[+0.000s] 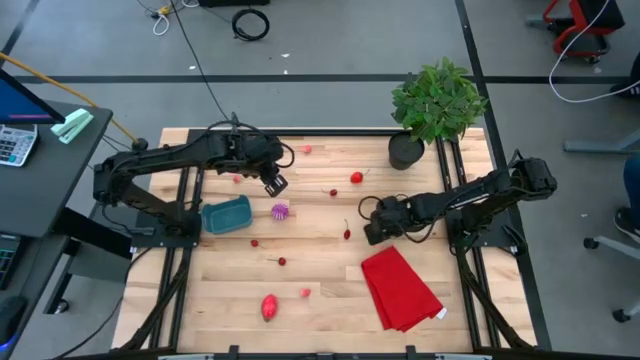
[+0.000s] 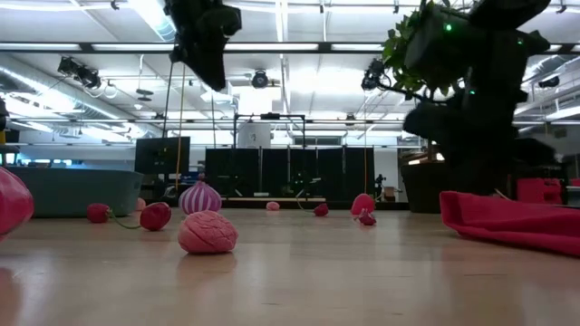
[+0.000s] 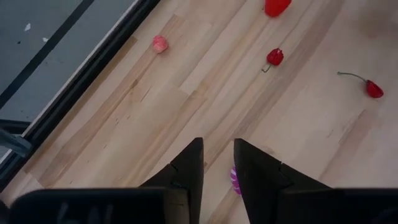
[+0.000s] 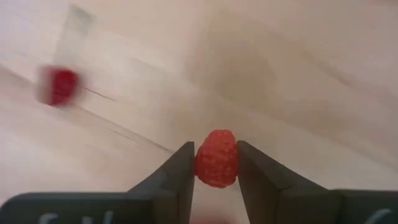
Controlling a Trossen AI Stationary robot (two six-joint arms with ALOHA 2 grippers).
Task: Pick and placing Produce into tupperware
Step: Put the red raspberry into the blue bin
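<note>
While my right hand (image 4: 215, 167) is pinching a raspberry (image 4: 216, 158) near the red cloth (image 1: 400, 288), I am holding my left hand (image 3: 218, 163), fingers narrowly apart on nothing, above the table (image 1: 320, 270) beside the teal tupperware (image 1: 227, 215), with produce lying scattered around it.

The whole table (image 1: 300, 280) is seen straight down from above; it is viewed level at tabletop height; closely by both wrist cameras.
</note>
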